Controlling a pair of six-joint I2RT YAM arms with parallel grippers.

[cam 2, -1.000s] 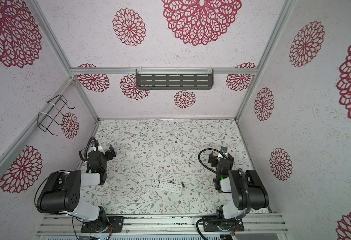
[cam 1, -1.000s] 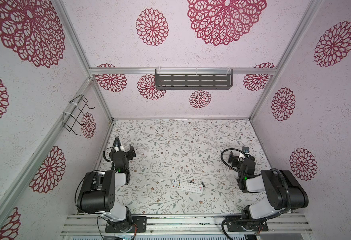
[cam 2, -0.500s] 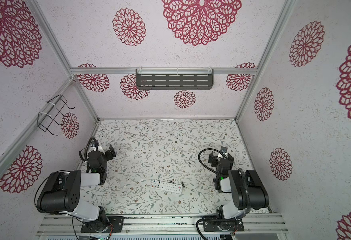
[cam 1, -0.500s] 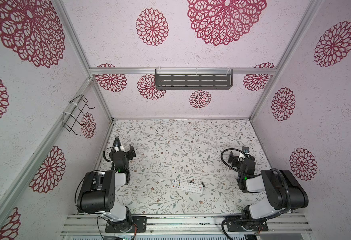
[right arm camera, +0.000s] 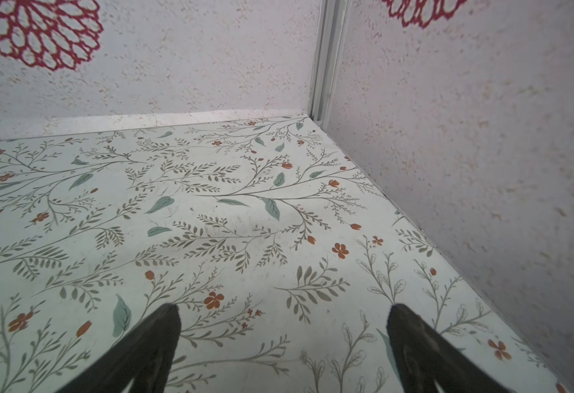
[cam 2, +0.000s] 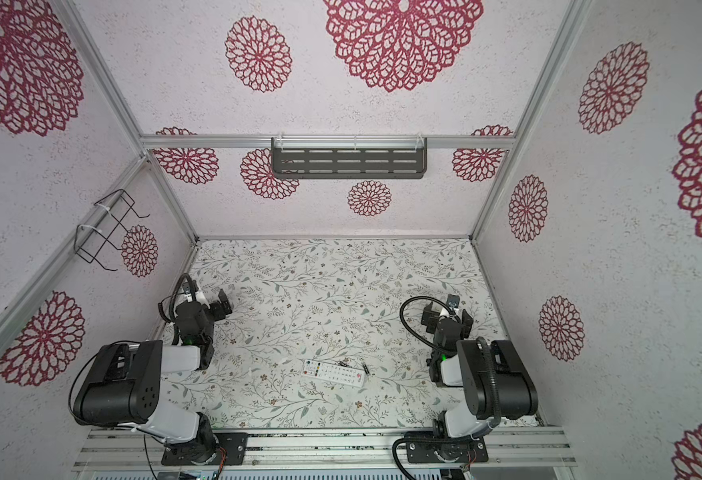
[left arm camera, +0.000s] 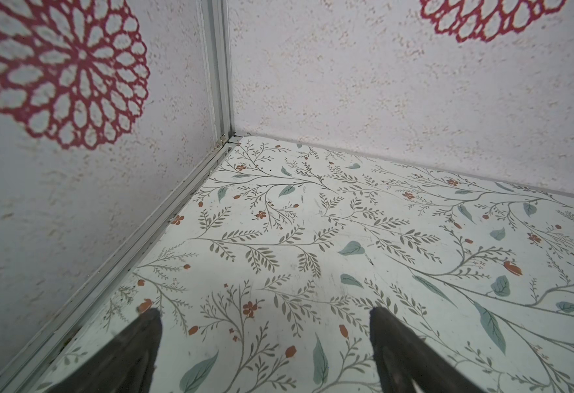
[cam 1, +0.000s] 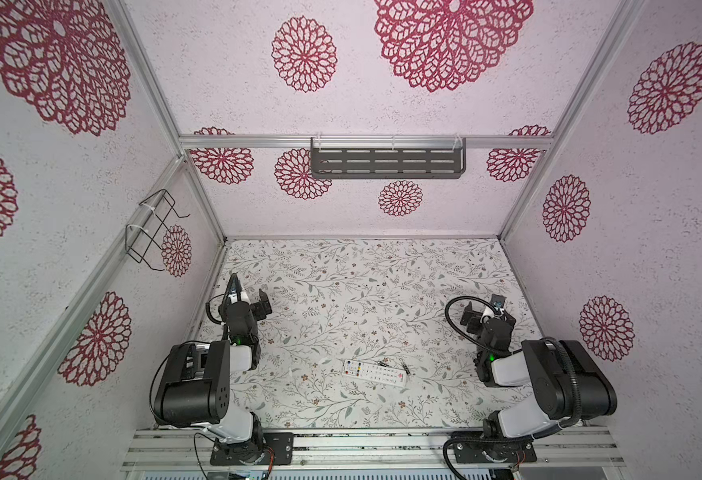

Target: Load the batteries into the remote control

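- Left gripper (left arm camera: 264, 313): jaws spread wide over the table (left arm camera: 347, 221).
- Right gripper (right arm camera: 284, 308): jaws spread wide too.
- Remote (cam 1: 374, 373): flat between both grippers, well apart from each, buttons up.
- Batteries (cam 1: 404, 367): loose beside the remote, nearer the right gripper.

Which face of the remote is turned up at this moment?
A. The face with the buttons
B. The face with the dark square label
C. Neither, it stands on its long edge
A: in both top views the remote lies flat, and its rows of small buttons and its red logo show on top.
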